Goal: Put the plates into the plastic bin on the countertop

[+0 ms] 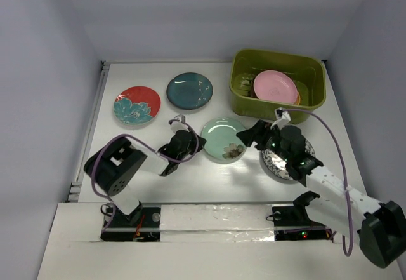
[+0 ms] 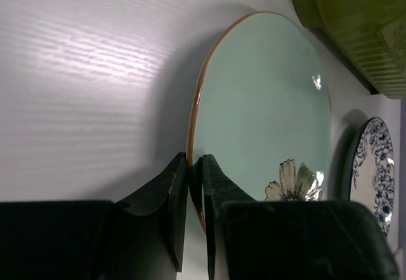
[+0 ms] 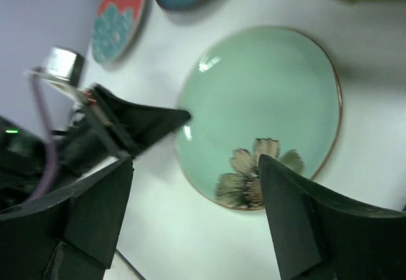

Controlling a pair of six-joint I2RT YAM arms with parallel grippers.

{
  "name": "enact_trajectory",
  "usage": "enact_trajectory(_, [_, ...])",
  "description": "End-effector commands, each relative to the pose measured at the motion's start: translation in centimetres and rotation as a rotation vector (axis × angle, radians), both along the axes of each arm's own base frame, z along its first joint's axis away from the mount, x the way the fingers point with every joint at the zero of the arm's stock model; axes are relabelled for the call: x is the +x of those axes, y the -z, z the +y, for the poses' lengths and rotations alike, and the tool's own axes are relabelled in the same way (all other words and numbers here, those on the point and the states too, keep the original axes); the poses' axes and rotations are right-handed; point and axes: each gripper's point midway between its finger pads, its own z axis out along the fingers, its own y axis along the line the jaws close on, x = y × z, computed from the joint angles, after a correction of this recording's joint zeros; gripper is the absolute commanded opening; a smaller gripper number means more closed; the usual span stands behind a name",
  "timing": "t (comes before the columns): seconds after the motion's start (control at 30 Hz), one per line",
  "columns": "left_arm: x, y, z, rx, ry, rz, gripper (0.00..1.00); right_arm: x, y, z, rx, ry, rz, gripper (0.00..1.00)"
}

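My left gripper (image 1: 198,144) is shut on the left rim of the mint green plate with a flower (image 1: 222,137); in the left wrist view its fingers (image 2: 174,185) pinch the brown edge of that plate (image 2: 266,102). My right gripper (image 1: 255,133) is open and empty, over the plate's right side, with the flower between its spread fingers (image 3: 304,210). The white-and-blue patterned plate (image 1: 279,164) lies mostly under the right wrist. The pink plate (image 1: 275,85) rests on the orange plate (image 1: 298,96) in the olive-green bin (image 1: 279,54). The red plate (image 1: 137,105) and dark teal plate (image 1: 189,90) lie on the countertop (image 1: 158,134). The grey deer plate is hidden.
Pale lavender walls bound the countertop at the back and both sides. The bin's ribbed wall (image 2: 355,20) is close beyond the mint plate. The left arm's base (image 1: 151,216) and the right arm's base (image 1: 380,232) sit at the near edge.
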Motion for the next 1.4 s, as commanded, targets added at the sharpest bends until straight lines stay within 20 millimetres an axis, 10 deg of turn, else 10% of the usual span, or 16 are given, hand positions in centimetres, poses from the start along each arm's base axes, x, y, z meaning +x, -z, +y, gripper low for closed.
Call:
enact_trajectory(0.0, [0.2, -4.3, 1.4, -0.088, -0.053, -0.11, 0.0, 0.1, 0.2, 2.3, 0.024, -0.054, -0.035, 0.86])
enact_trajectory(0.5, [-3.1, -10.3, 4.5, -0.288, -0.052, -0.2, 0.0, 1.5, 7.5, 2.0, -0.019, 0.071, 0.133, 0.87])
enact_trajectory(1.0, [-5.3, -14.8, 5.1, -0.466, 0.058, -0.26, 0.0, 1.3, 9.5, 6.4, 0.093, -0.124, 0.143, 0.8])
enact_trajectory(1.13, [-5.6, -15.8, 5.2, -0.496, 0.079, -0.276, 0.0, 0.7, 9.0, 7.1, 0.155, -0.167, 0.13, 0.67])
enact_trajectory(1.27, [-5.5, -16.3, 5.5, -0.484, 0.076, -0.29, 0.0, 0.1, 7.5, 7.4, 0.223, -0.19, 0.104, 0.1])
enact_trajectory(1.37, [-5.3, -16.5, 5.6, -0.45, 0.072, -0.302, 0.0, 0.1, 5.4, 6.9, 0.26, -0.168, 0.061, 0.0])
